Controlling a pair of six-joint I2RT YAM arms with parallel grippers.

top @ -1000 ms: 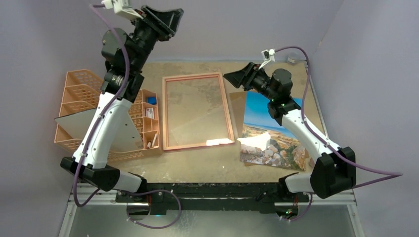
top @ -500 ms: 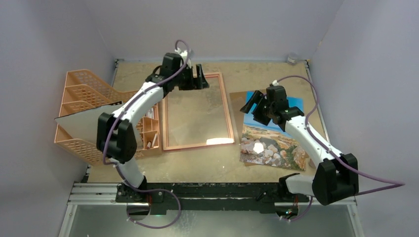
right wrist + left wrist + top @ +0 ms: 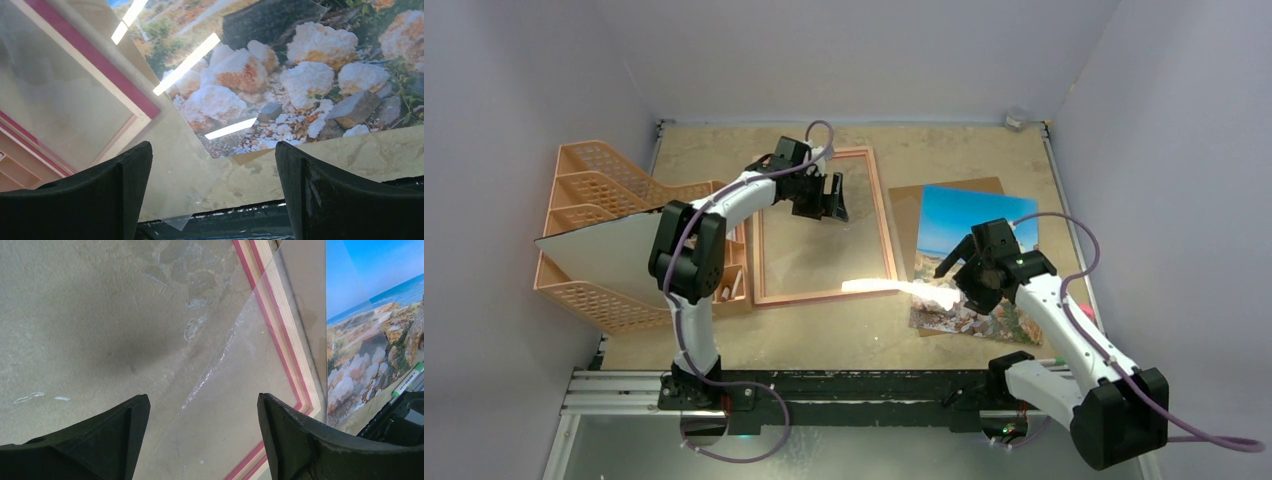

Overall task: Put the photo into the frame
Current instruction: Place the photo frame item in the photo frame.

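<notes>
The frame (image 3: pixel 804 297) lies flat in the middle of the table, its rails pink-red and pale wood (image 3: pixel 282 325) (image 3: pixel 100 65). The photo (image 3: pixel 969 215), blue sky over a rocky coast, lies face up to its right (image 3: pixel 370 295) (image 3: pixel 300 75). My left gripper (image 3: pixel 832 205) hangs open over the frame's inner area, with nothing between its fingers (image 3: pixel 202 397). My right gripper (image 3: pixel 954 270) is open above the photo's near left corner, also holding nothing (image 3: pixel 214 147). A clear sheet (image 3: pixel 195 165) overlaps the frame's near right corner and that corner of the photo.
A brown backing board (image 3: pixel 904 215) lies under the photo and shows along its left and far sides. An orange mesh organiser (image 3: pixel 589 185) stands at the left with a pale sheet (image 3: pixel 614 250) leaning in it. The table's near edge (image 3: pixel 225 212) runs just beyond the right fingers.
The left arm has swung down from high above the table to over the frame. The right gripper has moved from the photo's far end to its near left corner. Both grippers have opened wider.
</notes>
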